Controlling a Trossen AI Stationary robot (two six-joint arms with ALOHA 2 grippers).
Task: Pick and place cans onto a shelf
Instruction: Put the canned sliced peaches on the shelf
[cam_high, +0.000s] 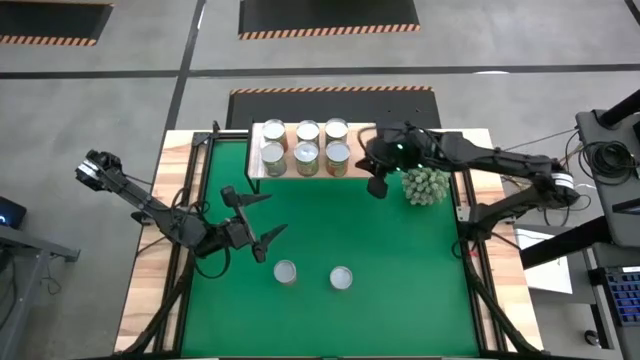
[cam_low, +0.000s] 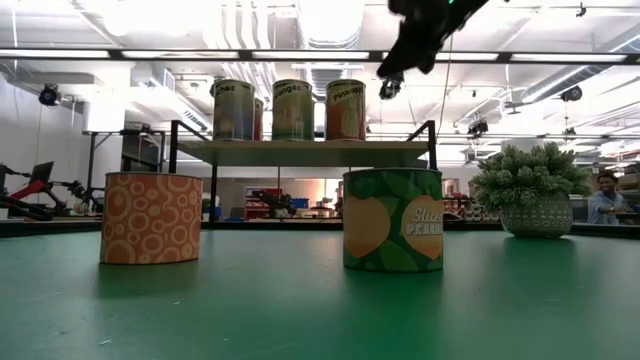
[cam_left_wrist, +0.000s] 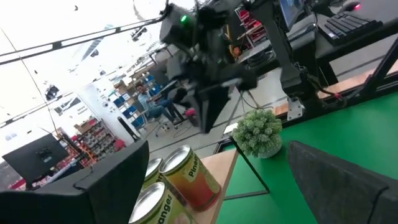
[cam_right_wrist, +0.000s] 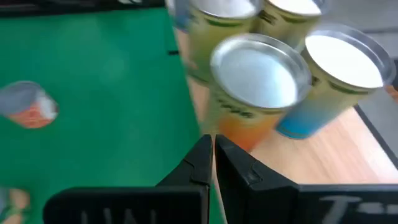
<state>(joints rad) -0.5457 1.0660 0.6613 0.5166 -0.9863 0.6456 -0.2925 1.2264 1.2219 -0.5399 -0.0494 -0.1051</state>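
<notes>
Six cans already stand packed on the shelf at upper centre, so your right pincer hangs pressed together and empty beside them, while your spread left pincer points level above the bench, where two cans are left.

Bright, even overhead light from ceiling strip fixtures fills the workspace, casting only soft, short shadows beneath the two cans on the green mat. In the left wrist view, the ceiling washes out to near white. The right wrist view is blurred throughout, and glare whitens the silver can tops. The high view stays evenly lit.
</notes>
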